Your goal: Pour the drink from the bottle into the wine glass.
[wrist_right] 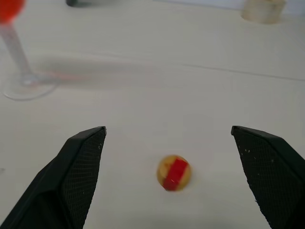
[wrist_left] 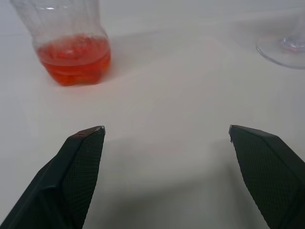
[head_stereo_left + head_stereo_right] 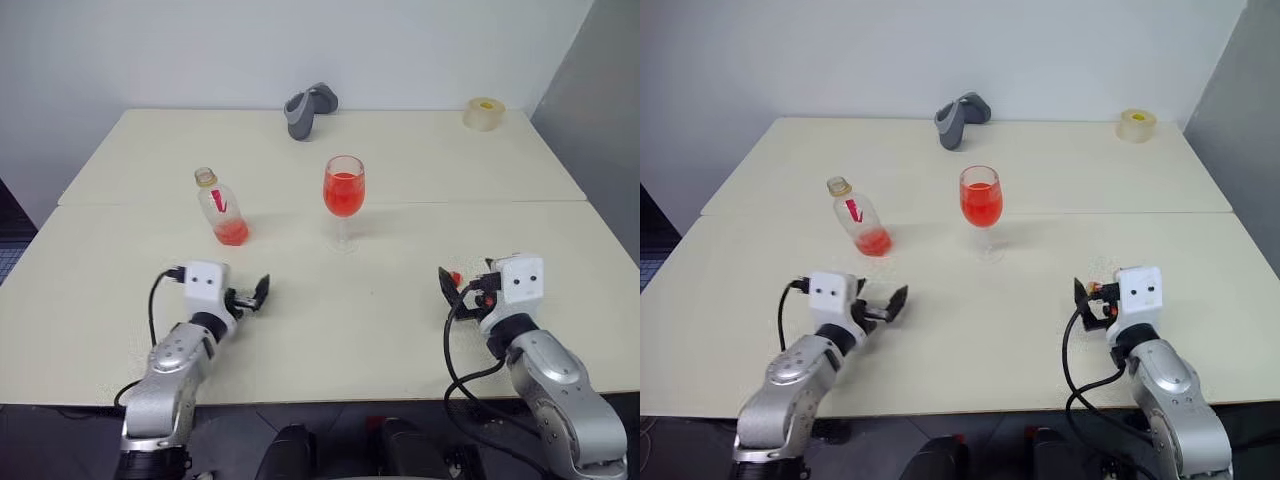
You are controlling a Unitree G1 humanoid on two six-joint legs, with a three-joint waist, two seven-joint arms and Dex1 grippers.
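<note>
The bottle (image 3: 220, 208) stands on the cream table (image 3: 340, 330), with a little red-orange drink (image 2: 74, 59) in its base. To its right stands the wine glass (image 3: 343, 195), its bowl about half full of the same red drink. My left gripper (image 3: 255, 295) is open and empty, low over the table, a short way in front of the bottle. My right gripper (image 3: 455, 288) is open too, in front and to the right of the glass. A small round yellow and red cap (image 1: 174, 172) lies on the table between its fingers, untouched.
A grey curved object (image 3: 310, 108) lies at the back middle of the table. A roll of tape (image 3: 484, 113) sits at the back right corner. A seam (image 3: 500, 201) crosses the table behind the glass and bottle. A grey wall runs along the right.
</note>
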